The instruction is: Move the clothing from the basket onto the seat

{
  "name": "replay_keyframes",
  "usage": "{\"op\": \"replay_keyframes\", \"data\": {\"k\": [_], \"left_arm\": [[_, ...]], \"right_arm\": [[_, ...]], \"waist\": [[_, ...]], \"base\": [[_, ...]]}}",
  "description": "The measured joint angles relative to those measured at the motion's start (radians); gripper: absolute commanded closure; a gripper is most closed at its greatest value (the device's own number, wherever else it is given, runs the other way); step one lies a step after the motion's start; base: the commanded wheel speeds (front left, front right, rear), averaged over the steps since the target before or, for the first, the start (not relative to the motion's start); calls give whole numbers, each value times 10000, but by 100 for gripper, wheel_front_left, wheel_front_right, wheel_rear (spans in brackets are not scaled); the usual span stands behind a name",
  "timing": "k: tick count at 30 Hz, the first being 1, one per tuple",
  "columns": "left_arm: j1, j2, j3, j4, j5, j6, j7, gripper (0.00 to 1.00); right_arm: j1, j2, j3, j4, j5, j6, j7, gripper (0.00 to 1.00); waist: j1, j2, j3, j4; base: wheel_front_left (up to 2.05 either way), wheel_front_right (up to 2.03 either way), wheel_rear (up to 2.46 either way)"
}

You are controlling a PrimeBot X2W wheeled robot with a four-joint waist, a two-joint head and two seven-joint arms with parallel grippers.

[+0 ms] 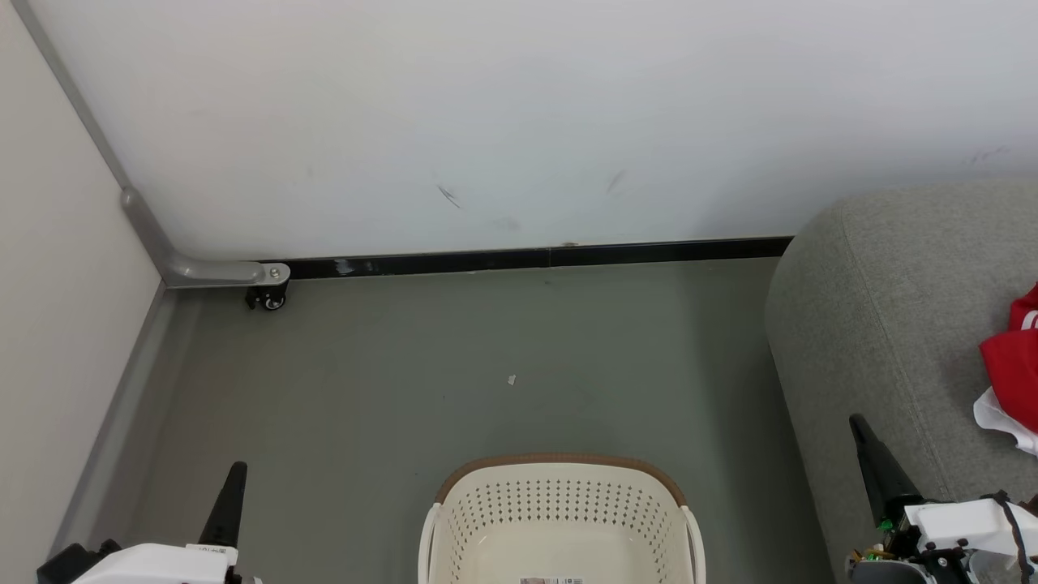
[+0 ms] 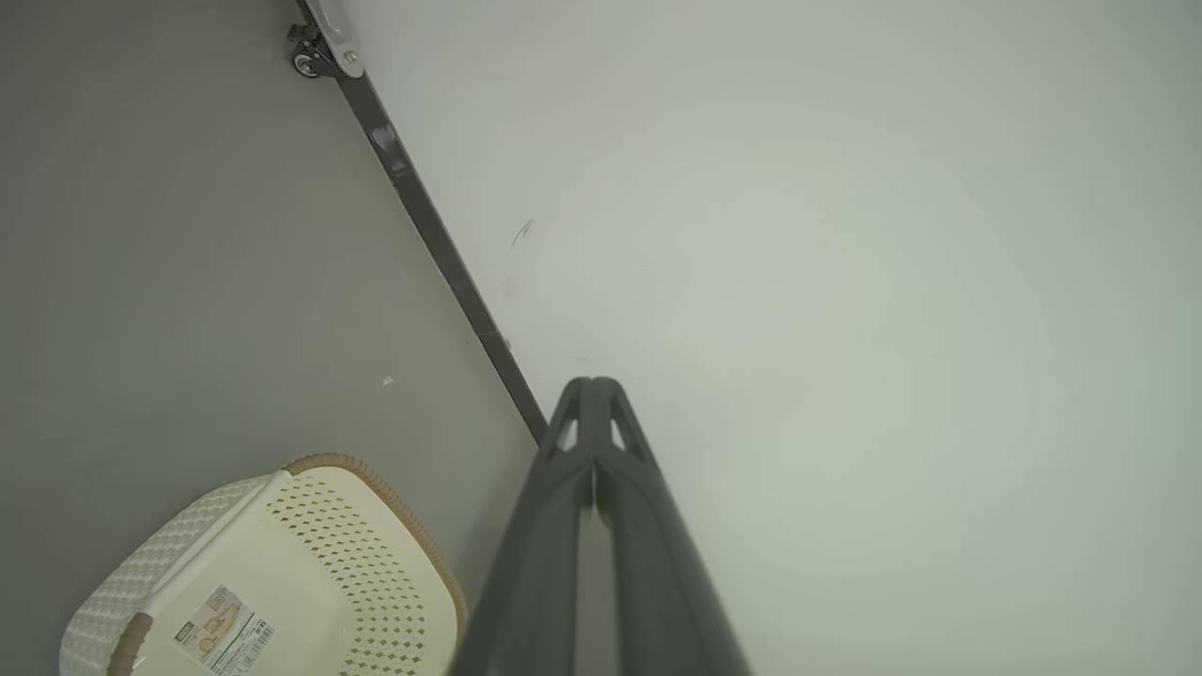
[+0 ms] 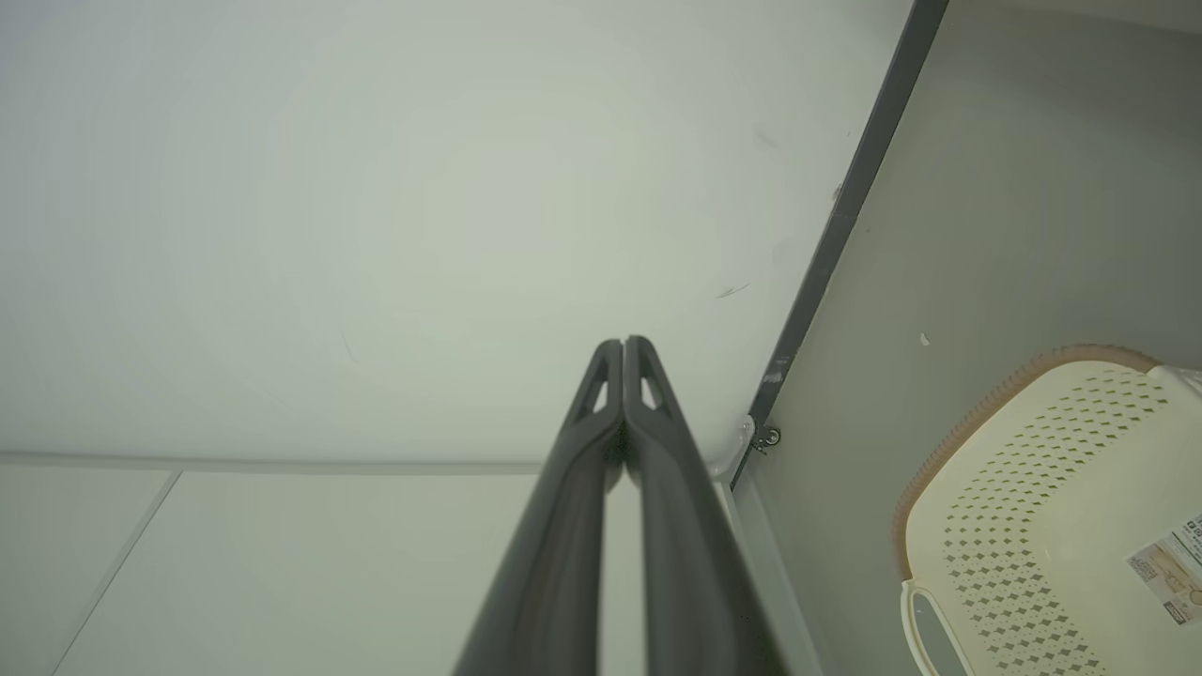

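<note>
The cream basket (image 1: 559, 507) with a brown rim stands on the grey floor at the bottom centre, and what shows of its inside holds only a paper label. Red and white clothing (image 1: 1012, 373) lies on the grey seat (image 1: 884, 324) at the right edge. My left gripper (image 1: 236, 469) is shut at the lower left, left of the basket. My right gripper (image 1: 856, 422) is shut at the lower right, in front of the seat's edge. In the wrist views the left gripper (image 2: 593, 383) and right gripper (image 3: 624, 342) have tips pressed together with nothing between them. The basket (image 2: 282, 573) and again the basket (image 3: 1052, 507) show low in those views.
A white wall (image 1: 519, 122) with a black baseboard (image 1: 527, 259) closes the far side. A grey metal bracket with a small caster (image 1: 268, 298) sits at the left corner by a beige panel (image 1: 57, 324). A small scrap (image 1: 512, 379) lies on the floor.
</note>
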Motion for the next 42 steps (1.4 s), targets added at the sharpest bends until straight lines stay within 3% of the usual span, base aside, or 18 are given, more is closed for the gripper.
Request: {"op": "replay_keyframes", "data": {"k": [13, 42], "left_arm": [[-40, -132, 523, -81, -1565, -474, 422, 100], [-145, -142, 533, -100, -1569, -483, 422, 100]], "right_arm": [[-289, -121, -25, 211, 1975, 0, 282, 100], [-339, -138, -59, 284, 2059, 0, 359, 100]], "waist": [[-1, 0, 48, -46], [-3, 0, 50, -47]], "base": [[0, 0, 0], [0, 0, 0]]}}
